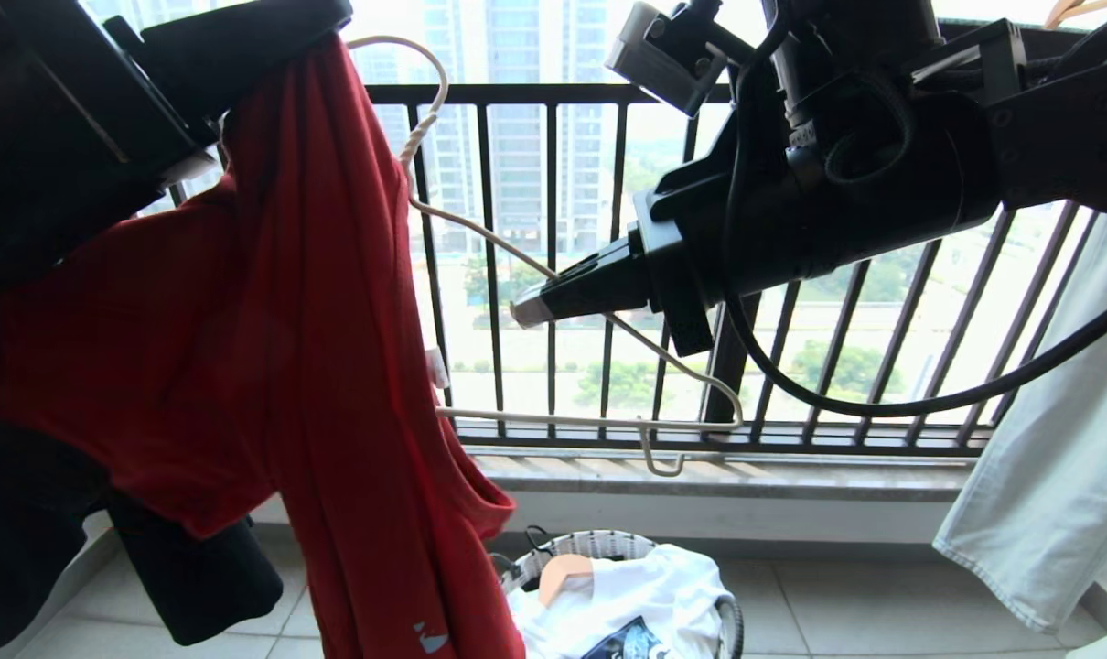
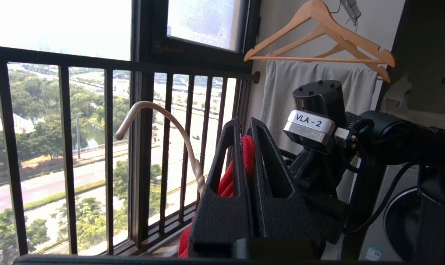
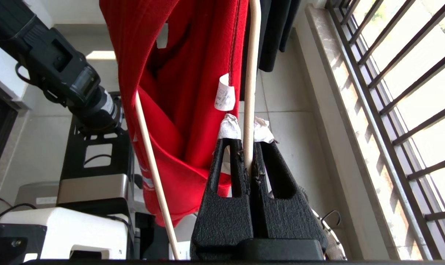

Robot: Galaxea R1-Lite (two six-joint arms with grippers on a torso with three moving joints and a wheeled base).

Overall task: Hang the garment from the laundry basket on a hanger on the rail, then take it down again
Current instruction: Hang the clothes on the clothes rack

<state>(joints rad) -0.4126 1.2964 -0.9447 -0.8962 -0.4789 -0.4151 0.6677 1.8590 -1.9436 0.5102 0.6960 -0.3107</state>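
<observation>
The red garment (image 1: 316, 320) hangs down the left side, draped over one end of the cream hanger (image 1: 590, 423), whose hook (image 1: 407, 55) points up. My left gripper (image 2: 245, 127), high on the left, is shut on a fold of the red fabric (image 2: 241, 158). My right gripper (image 1: 528, 311) reaches in from the right and is shut on the hanger's sloping arm (image 3: 249, 92), to the right of the garment's white label (image 3: 224, 92). The laundry basket (image 1: 599, 542) stands on the floor below. The rail is out of view.
A dark railing of vertical bars (image 1: 553, 229) and a stone sill close off the far side. A pale garment (image 1: 1047, 458) hangs at the right and a black one (image 1: 197, 577) at the lower left. White clothing (image 1: 645, 586) fills the basket. Wooden hangers (image 2: 318, 33) hang overhead.
</observation>
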